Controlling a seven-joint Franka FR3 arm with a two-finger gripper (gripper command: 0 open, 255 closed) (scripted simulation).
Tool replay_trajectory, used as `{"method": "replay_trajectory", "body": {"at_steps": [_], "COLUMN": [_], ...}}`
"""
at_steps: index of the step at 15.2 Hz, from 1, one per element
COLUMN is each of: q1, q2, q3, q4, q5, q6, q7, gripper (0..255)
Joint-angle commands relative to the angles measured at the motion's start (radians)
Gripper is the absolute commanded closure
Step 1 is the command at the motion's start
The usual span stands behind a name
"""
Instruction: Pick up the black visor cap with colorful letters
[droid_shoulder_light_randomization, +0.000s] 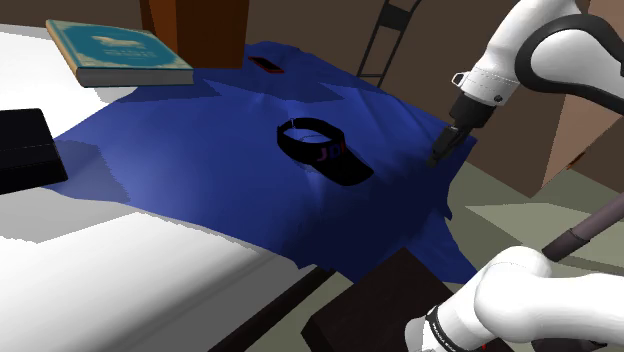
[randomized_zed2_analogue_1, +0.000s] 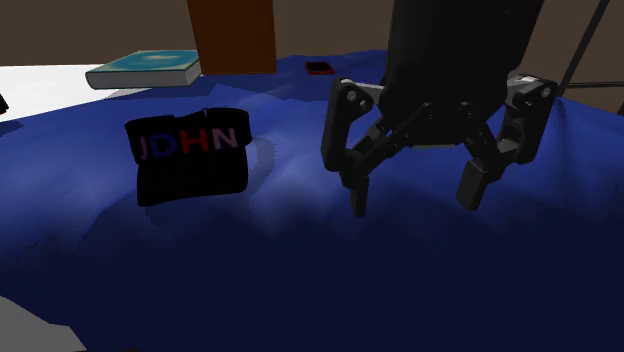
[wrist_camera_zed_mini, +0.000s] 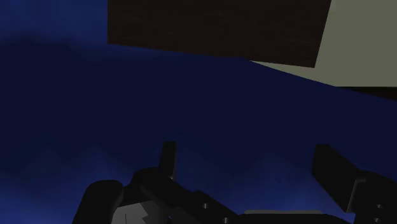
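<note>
Black visor cap (droid_shoulder_light_randomization: 320, 148) lies on the blue cloth (droid_shoulder_light_randomization: 200, 170), roughly mid-cloth, band standing up, brim toward the shoulder view's lower right. In the second exterior view the band (randomized_zed2_analogue_1: 190, 160) shows red and blue letters reading "JOHN". Nothing touches the cap.

Pincer (droid_shoulder_light_randomization: 440, 150): fingers spread apart, nothing between them, tips low over the cloth. It sits well apart from the cap, toward the shoulder view's right, near the cloth's edge. The second exterior view confirms it: pincer (randomized_zed2_analogue_1: 414, 200) to the right of the cap, bare cloth between. Wrist view: pincer (wrist_camera_zed_mini: 248, 165) looks onto blue cloth.

Step, as judged: approach, with the grasp not yet begun.

Next move calls for travel toward the shoulder view's left until the fingers straddle the band or brim, then descent and closing. The band looks thin and soft, so the wrist should be lined up across it.

Also present: teal book (droid_shoulder_light_randomization: 125, 52), small red-and-black item (droid_shoulder_light_randomization: 268, 66), black block (droid_shoulder_light_randomization: 25, 150) on the white surface (droid_shoulder_light_randomization: 120, 270).
</note>
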Motion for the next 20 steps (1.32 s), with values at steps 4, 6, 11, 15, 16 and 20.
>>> {"method": "replay_trajectory", "body": {"at_steps": [4, 6, 11, 15, 16, 20], "q1": [0.024, 0.037, 0.066, 0.086, 0.09, 0.11], "q2": [0.07, 0.121, 0.257, 0.377, 0.409, 0.542], "q3": [0.056, 0.092, 0.178, 0.243, 0.26, 0.323], "q4": [0.052, 0.092, 0.21, 0.324, 0.356, 0.495], "q5": [0.04, 0.062, 0.105, 0.123, 0.125, 0.122], "q6": [0.01, 0.016, 0.023, 0.022, 0.02, 0.006], "q7": [0.053, 0.087, 0.173, 0.243, 0.261, 0.335], "gripper": [0, 0, 0, 0, 0, 0]}}
